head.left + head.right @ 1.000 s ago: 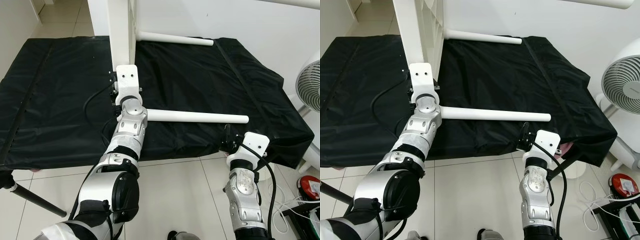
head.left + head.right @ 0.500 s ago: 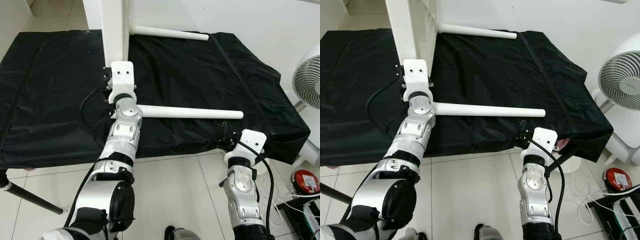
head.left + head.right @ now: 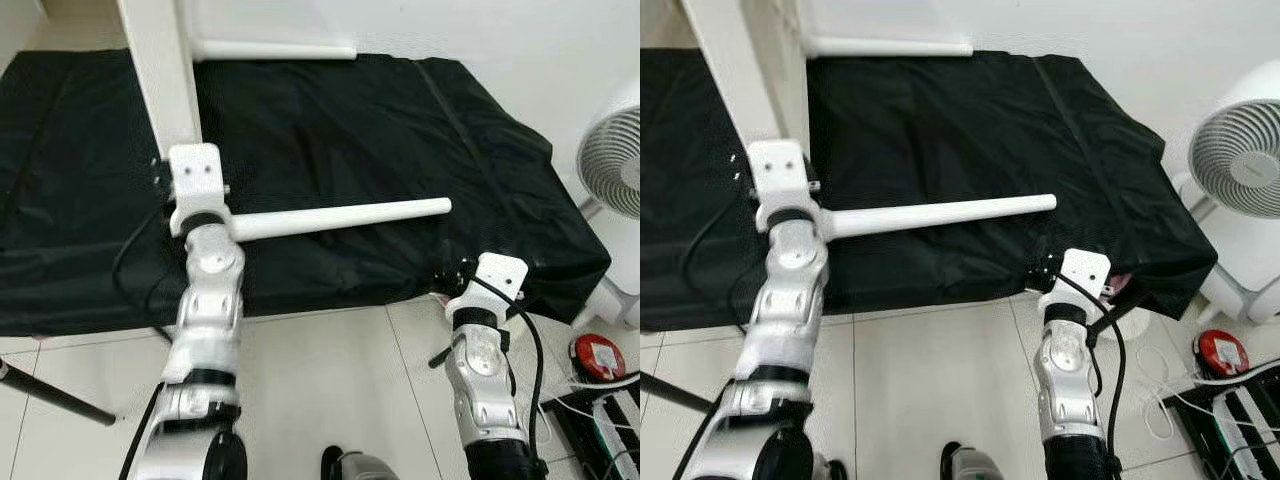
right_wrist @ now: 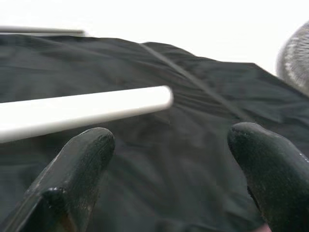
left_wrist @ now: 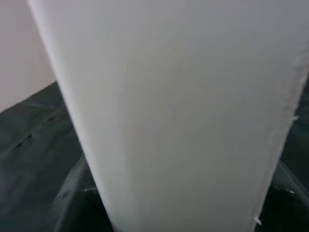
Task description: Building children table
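Children's table (image 3: 160, 90) tipped on its side atop black-covered bench (image 3: 400, 150); stiff, bulky, smooth. Left gripper (image 3: 175, 185) at tabletop edge, grip hidden. Right gripper (image 4: 169, 159) fingers apart, near leg (image 3: 340, 215); hold there.

A white children's table (image 3: 745, 85) stands on its side on a black cloth (image 3: 970, 140), with 2 round white legs: the near leg (image 3: 940, 213) juts toward the cloth's right edge, the far leg (image 3: 888, 46) lies along its back edge. The left gripper (image 3: 778, 178) sits at the near leg's base. The right gripper (image 3: 1048, 270) hovers at the cloth's front edge. A white fan (image 3: 1238, 165) stands off the right edge.
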Robot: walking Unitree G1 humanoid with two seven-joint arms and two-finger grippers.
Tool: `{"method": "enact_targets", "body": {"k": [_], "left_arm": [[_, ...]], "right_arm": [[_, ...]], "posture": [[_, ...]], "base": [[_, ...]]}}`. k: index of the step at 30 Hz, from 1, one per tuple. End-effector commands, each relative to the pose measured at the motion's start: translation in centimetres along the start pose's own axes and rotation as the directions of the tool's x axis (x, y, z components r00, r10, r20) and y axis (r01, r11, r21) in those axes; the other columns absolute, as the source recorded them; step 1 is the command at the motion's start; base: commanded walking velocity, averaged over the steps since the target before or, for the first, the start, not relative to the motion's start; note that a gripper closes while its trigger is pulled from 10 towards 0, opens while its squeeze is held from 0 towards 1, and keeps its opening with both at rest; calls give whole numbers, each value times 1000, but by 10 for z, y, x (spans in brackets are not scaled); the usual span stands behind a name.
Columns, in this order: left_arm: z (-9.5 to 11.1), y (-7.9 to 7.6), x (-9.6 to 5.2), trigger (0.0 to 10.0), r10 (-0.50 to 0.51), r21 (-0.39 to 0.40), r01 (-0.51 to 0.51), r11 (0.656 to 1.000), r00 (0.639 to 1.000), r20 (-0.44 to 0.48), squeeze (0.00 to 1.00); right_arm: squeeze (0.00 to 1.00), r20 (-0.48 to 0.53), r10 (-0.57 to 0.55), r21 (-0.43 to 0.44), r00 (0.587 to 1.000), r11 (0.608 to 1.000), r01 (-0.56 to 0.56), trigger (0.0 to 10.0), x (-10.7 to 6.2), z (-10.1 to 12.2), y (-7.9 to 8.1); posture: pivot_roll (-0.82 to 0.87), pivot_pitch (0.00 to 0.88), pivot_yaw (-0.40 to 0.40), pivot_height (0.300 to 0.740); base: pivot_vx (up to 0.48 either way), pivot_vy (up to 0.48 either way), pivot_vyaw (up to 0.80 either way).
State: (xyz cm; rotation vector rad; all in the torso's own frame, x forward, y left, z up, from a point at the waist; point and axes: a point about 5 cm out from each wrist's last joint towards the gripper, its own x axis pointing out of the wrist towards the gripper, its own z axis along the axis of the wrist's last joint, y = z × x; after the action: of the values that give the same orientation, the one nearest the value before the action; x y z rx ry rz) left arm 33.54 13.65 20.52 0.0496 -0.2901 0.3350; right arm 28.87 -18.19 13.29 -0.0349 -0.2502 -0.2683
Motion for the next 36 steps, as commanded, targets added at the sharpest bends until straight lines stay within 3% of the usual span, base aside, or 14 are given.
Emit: {"method": "enact_targets", "body": {"k": [1,4,5,6,13,14,17,22,27,28,31,33,34,36], "left_arm": [[22,-4,-3,10000,-56,-39,61,997,992,112,0],[22,-2,-6,10000,-125,-54,132,990,985,121,0],[25,-2,-15,10000,-315,-106,336,936,933,177,0],[27,-1,-20,10000,-385,-110,412,905,900,206,0],[31,1,-23,10000,-461,-101,492,865,858,229,0],[31,3,-25,10000,-506,-79,534,842,831,233,0],[30,5,-26,10000,-537,-34,558,829,811,231,0],[29,8,-26,10000,-537,-29,556,831,813,225,0],[27,7,-30,10000,-583,-38,602,797,785,210,0],[25,6,-32,10000,-602,-48,621,782,773,198,1000],[23,3,-38,10000,-647,-53,666,744,738,193,1000],[22,2,-40,10000,-651,-37,668,744,736,185,1000],[22,3,-41,10000,-655,-20,668,743,734,181,604],[22,4,-42,10000,-655,-10,667,745,734,177,604]], "right_arm": [[0,-14,-5,-3,1000,1000,5,10000,0,-4,-4],[0,-13,-2,-4,1000,1000,2,10000,1,-4,-4],[0,-13,6,-3,1000,1000,-6,10000,3,-4,-2],[0,-12,9,-3,1000,1000,-9,10000,3,-4,-1],[0,-9,17,-4,1000,1000,-17,10000,6,-3,-1],[0,-6,20,-4,1000,1000,-20,10000,7,-3,-1],[0,-5,22,-4,1000,1000,-22,10000,7,-3,-1],[0,-4,22,-4,1000,1000,-22,10000,8,-4,-1],[0,-5,22,-3,1000,1000,-22,10000,7,-4,0],[0,-5,23,-2,1000,1000,-23,10000,7,-4,0],[0,-6,23,-2,1000,1000,-23,10000,7,-4,1],[0,-6,24,-1,1000,1000,-24,10000,7,-4,1],[0,-6,26,-1,1000,1000,-26,10000,7,-5,1],[0,-6,27,0,1000,1000,-27,10000,8,-5,1]], "posture": [[-47,61,-72,740],[-44,62,-79,740],[-35,61,-87,740],[-34,61,-87,740],[-32,57,-89,740],[-32,56,-88,740],[-31,57,-86,740],[-31,57,-84,740],[-30,56,-84,740],[-30,57,-85,740],[-30,57,-85,740],[-23,57,-87,740],[-20,56,-86,740],[-20,56,-86,740]], "base": [[0,0,0],[0,0,0],[0,0,0],[0,0,0],[0,0,0],[0,0,0],[0,0,0],[0,0,0],[0,0,0],[0,0,0],[0,0,0],[0,0,0],[0,0,0],[0,0,0]]}}
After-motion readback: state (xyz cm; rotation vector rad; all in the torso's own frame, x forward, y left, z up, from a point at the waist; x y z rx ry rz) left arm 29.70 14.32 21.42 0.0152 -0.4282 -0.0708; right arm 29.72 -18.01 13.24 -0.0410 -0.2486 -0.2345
